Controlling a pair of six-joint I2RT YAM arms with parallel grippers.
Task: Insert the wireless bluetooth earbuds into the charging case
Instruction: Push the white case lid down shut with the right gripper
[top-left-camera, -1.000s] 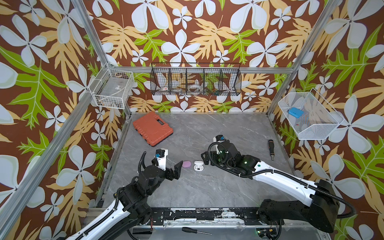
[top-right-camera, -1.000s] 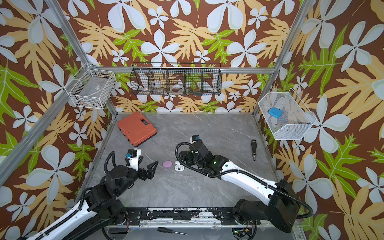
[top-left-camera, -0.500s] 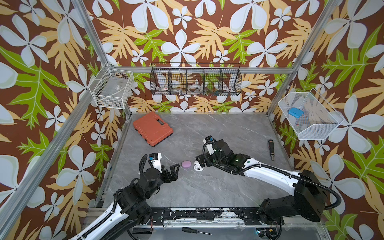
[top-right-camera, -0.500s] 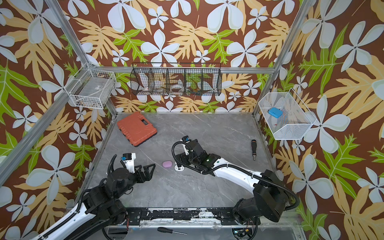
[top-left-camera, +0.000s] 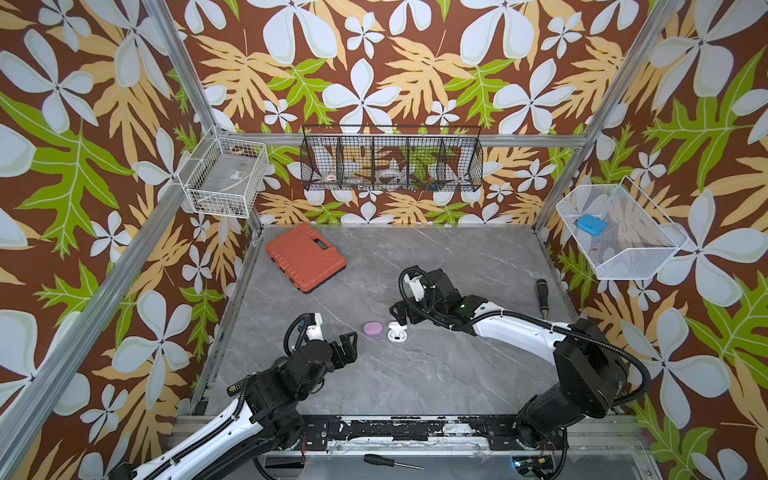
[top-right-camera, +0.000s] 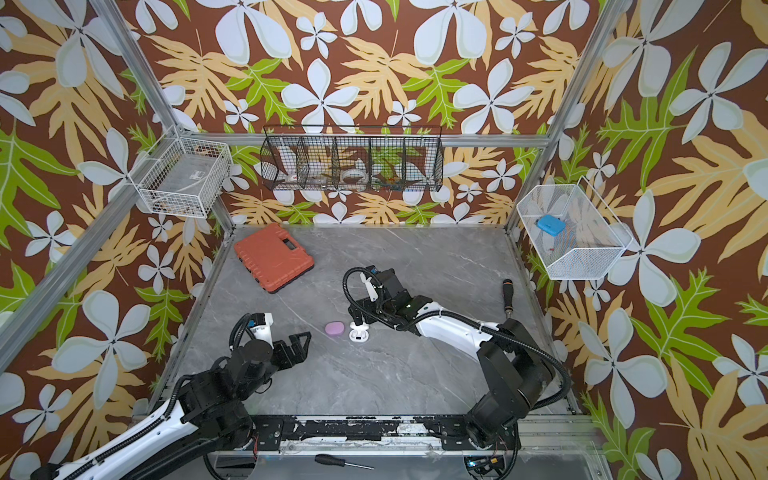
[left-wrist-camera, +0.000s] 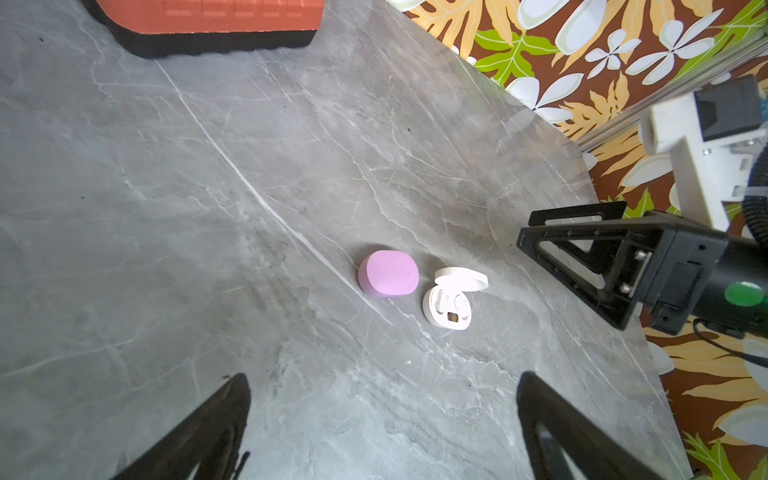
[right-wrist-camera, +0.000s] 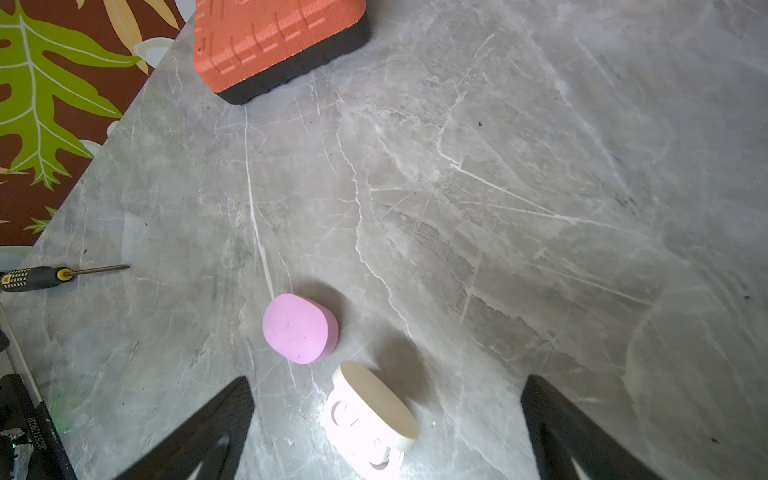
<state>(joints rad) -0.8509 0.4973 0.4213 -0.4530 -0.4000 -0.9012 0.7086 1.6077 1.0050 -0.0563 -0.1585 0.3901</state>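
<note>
Grey marble-patterned tabletop is carrying everything I am watching from my station. Near its middle a lilac-pink charging case is lying with its lid shut. Just beside it, on the right in both top views, a white charging case is sitting with its lid tipped up. Through the left wrist camera I am making out two white earbuds sitting in the wells of the white case (the pink one is closed, so I cannot tell what is inside it).

The left gripper is hanging over the front-left part of the table with its jaws spread wide and nothing between them. It is near the pink case but apart from it. The right gripper is reaching in from the right, its jaws also standing wide and holding nothing. Its fingertips are hovering just behind the white case, and in the left wrist view I am seeing a gap between them and the raised lid. From the right wrist camera the white case is showing between the two spread fingers.

An orange tool case is lying toward the back left corner, well apart from the charging cases. A dark-handled screwdriver is lying near the right edge.
</note>
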